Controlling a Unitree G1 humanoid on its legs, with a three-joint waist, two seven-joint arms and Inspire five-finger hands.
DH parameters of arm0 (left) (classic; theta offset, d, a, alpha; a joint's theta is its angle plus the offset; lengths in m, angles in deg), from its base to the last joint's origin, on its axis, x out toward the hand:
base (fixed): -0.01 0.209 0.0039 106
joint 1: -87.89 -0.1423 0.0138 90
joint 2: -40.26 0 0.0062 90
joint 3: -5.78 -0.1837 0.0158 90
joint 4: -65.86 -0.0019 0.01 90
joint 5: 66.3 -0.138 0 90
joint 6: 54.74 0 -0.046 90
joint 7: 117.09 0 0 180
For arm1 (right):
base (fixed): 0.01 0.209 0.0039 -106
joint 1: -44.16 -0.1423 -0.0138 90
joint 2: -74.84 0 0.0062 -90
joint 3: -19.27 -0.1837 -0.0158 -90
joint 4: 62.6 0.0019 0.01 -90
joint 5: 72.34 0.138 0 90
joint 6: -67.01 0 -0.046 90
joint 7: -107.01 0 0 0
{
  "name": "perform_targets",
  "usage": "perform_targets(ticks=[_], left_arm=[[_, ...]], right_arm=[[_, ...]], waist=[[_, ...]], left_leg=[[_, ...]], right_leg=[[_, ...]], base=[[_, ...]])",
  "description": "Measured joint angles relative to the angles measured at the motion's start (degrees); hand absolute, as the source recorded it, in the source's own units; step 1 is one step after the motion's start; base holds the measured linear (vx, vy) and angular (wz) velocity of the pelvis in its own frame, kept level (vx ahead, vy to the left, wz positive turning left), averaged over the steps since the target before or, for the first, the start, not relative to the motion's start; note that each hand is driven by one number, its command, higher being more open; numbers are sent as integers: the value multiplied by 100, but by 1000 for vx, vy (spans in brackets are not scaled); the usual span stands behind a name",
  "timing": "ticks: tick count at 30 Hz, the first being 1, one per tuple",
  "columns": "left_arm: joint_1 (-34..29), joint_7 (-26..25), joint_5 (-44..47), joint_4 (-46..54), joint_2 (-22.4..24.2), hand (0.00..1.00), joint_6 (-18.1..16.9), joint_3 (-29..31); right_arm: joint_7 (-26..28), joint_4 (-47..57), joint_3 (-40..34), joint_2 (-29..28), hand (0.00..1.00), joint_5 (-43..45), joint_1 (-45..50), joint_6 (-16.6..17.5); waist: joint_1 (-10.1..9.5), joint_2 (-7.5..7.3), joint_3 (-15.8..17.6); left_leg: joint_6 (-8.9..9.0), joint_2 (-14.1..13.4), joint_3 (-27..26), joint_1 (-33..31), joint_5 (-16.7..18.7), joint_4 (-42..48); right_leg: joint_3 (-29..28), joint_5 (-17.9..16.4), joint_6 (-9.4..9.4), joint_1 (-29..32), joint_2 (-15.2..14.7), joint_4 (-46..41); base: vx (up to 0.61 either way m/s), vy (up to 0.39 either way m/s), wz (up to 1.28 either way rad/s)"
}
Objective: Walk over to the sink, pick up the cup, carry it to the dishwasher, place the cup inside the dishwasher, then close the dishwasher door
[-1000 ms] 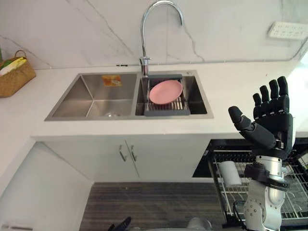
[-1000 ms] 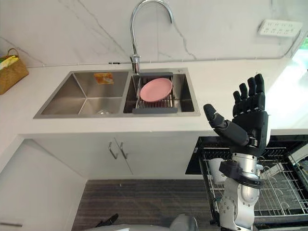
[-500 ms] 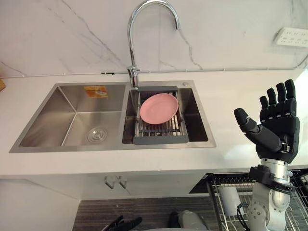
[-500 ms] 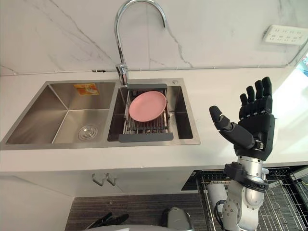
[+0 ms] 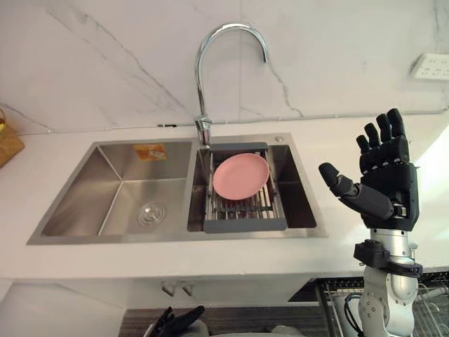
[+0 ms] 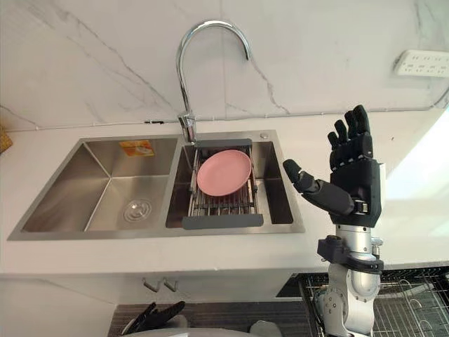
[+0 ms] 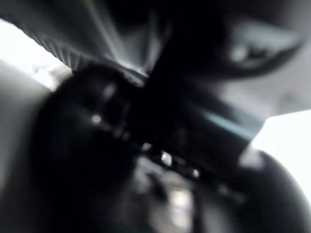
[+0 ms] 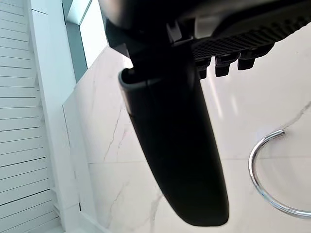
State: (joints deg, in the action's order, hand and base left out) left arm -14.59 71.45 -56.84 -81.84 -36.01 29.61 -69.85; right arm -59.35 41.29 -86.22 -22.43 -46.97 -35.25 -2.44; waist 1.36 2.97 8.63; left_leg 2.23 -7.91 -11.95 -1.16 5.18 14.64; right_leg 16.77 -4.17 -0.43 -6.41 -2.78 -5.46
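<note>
Cup: from where I stand I cannot tell where it sits or which way it points. The one right hand [image 5: 386,189] is raised at the right of the frame, fingers straight up and spread, thumb stuck out toward the left, and nothing lies in its palm. The one left hand [image 6: 151,316] peeks in at the bottom edge, left of centre; whether it is released or clenched I cannot tell.

One sink [image 5: 84,196] fills the middle of the frame, with its long axis running left to right and two basins side by side. The left basin has a drain in its floor. The right basin holds one grey drain rack [image 5: 245,223], and one pink plate [image 5: 241,175] lies tilted on it. One curved chrome faucet [image 5: 210,77] rises from the sink's back rim, between the basins, and arches toward the right.

The white countertop [image 5: 330,133] surrounds the sink. One wall socket [image 5: 431,67] sits at the upper right. Two cabinet handles [image 6: 156,284] hang below the counter's front edge. One wire dishwasher rack [image 6: 414,309] shows at the lower right corner, behind the right arm.
</note>
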Motion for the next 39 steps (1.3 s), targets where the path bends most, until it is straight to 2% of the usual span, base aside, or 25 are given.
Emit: perform_targets(ticks=[3,5,8,11,13,15,19,26,33,39], left_arm=[[24,-45,-164,-3,-41,100,21,-24],[20,-49,-182,-23,-71,100,33,-24],[9,-68,-293,-36,-170,100,35,-25],[19,-80,-292,-22,-228,100,86,-79],[10,-58,-288,-34,-288,100,173,-76],[12,-55,-275,-35,-339,100,210,-75],[9,-54,-270,-53,-381,100,333,-70],[10,-45,-265,-75,-428,100,461,-54],[21,-15,-265,-47,-426,100,536,-53],[23,9,-265,-28,-426,100,571,-78]], right_arm=[[51,0,-1,222,100,-606,-113,-47],[157,0,-15,483,100,-1014,-228,-147],[460,0,3,912,100,-1619,-437,-271],[814,64,28,1601,100,-2676,-932,-294],[1069,68,92,2183,100,-3205,-1409,-369],[1321,67,142,2472,100,-3377,-1698,-503],[2013,60,371,2677,100,-3743,-2093,-727],[2804,-209,1383,2994,100,-4727,-2573,-672],[2959,-418,1618,3162,100,-5192,-3155,-641],[2949,-446,1917,3164,100,-5711,-3172,-610]], waist=[[18,-50,-22],[20,-54,-18],[0,-73,-8],[-17,-116,-14],[-38,-208,-9],[-36,-280,-23],[-41,-398,-135],[-51,-509,-230],[-111,-509,-261],[-181,-514,-301]], left_leg=[[-117,306,-146,287,-192,-646],[-160,429,-109,442,-259,-927],[-156,464,20,708,-278,-1113],[-138,469,62,825,-289,-1246],[-114,483,26,821,-337,-1323],[-106,474,27,863,-406,-1416],[-101,476,29,908,-471,-1512],[-135,526,70,980,-705,-1867],[-140,546,130,974,-733,-1916],[-140,553,152,971,-751,-1944]], right_leg=[[-28,65,-177,-59,-209,181],[33,83,-226,-179,-254,299],[108,85,-229,-444,-282,351],[93,86,-230,-541,-254,453],[65,90,-237,-548,-246,560],[64,91,-238,-546,-223,569],[54,91,-237,-543,-209,579],[94,102,-251,-478,-219,573],[157,104,-255,-490,-225,576],[181,103,-255,-492,-227,576]], base=[[212,101,-8],[167,63,19],[112,26,23],[8,-20,8],[-41,-45,-11],[-60,-52,-2],[-70,-30,-1],[-32,-1,4],[6,-1,6],[1,-1,1]])
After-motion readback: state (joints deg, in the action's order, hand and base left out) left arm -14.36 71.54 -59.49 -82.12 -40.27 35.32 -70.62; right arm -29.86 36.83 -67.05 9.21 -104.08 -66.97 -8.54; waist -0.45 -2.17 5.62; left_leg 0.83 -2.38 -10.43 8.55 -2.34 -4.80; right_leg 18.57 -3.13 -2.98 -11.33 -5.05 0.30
